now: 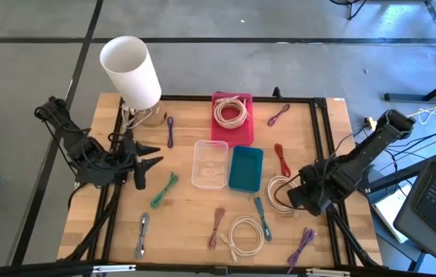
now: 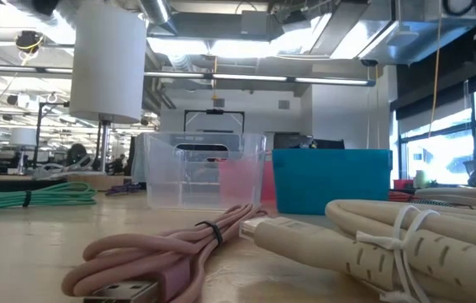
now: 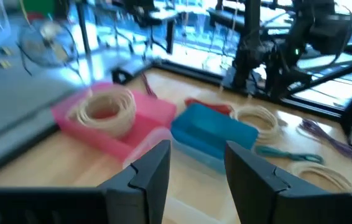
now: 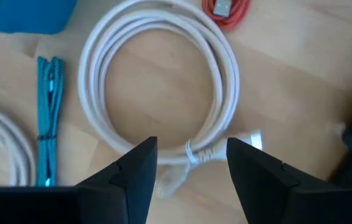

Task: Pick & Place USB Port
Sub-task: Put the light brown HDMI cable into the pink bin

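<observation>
- High view: wooden table (image 1: pixel 187 231) with cables scattered all over. Pink bin (image 1: pixel 232 137) at the back holds a coiled white cable (image 1: pixel 230 112). In front of it sit a clear bin (image 1: pixel 210 163) and a teal bin (image 1: pixel 246 168), side by side and touching. The left gripper (image 1: pixel 154 161) is over the left part of the table, pointing toward the clear bin, jaws apart with nothing in them. The right gripper (image 1: pixel 291 194) hangs over a white coil (image 1: pixel 278 192) just right of the teal bin. A red cable (image 1: pixel 281 159) lies just behind that coil, a green cable (image 1: pixel 165 189) near the left gripper, and a second white coil (image 1: pixel 246 235) near the front edge. A white lamp (image 1: pixel 130 71) stands at the back left corner.
- Low view: pink cable (image 2: pixel 175 252) up close with its USB plug facing the camera, thick cream coil (image 2: pixel 406 240) to its right. Behind them are the clear bin (image 2: pixel 202 170) and teal bin (image 2: pixel 332 180). No gripper shows here.
- Left wrist view: two dark fingers (image 3: pixel 153 174) set apart, empty, looking over the teal bin (image 3: pixel 213 130) and the pink bin (image 3: pixel 115 121) with its coil.
- Right wrist view: fingers (image 4: pixel 140 171) spread wide, straddling the near edge of the white coil (image 4: pixel 158 81) where its tie sits. They are above it, not touching it. Not gripping anything. A teal cable (image 4: pixel 48 118) lies beside the coil, with the red cable (image 4: pixel 227 11) at its far side.
</observation>
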Motion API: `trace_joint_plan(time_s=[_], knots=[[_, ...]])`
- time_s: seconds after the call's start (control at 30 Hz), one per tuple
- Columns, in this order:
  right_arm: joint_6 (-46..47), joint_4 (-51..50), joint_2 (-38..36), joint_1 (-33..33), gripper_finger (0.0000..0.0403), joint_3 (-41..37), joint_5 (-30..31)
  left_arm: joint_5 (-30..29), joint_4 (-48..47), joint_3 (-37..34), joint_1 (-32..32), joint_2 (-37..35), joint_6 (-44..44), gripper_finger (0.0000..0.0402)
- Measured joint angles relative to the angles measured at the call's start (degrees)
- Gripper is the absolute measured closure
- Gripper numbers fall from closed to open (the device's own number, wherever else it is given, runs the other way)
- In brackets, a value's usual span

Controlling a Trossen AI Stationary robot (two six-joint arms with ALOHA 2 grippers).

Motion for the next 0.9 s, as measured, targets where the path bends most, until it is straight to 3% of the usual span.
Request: trace_joint_plan(time_s=[0.27, 0.63, 0.77, 0.9], knots=[[-5.2, 6.6, 0.2, -4.3, 0.0206, -7.5, 0.0, -5.0, 5.5, 0.0, 0.0, 0.0, 8.0, 0.0258], [-5.2, 19.6, 0.2, -5.4, 0.0212, -17.0, -1.1, -6.1, 8.4, 0.0, 0.0, 0.0, 11.6, 0.0258], [-5.3, 20.5, 0.0, -5.4, 0.0248, -18.5, -1.1, -6.3, 8.4, 0.0, 0.0, 0.0, 11.6, 0.0258], [-5.3, 20.3, 0.0, -5.4, 0.0322, -18.4, -1.0, -7.8, 8.4, 0.0, 0.0, 0.0, 11.6, 0.0258]])
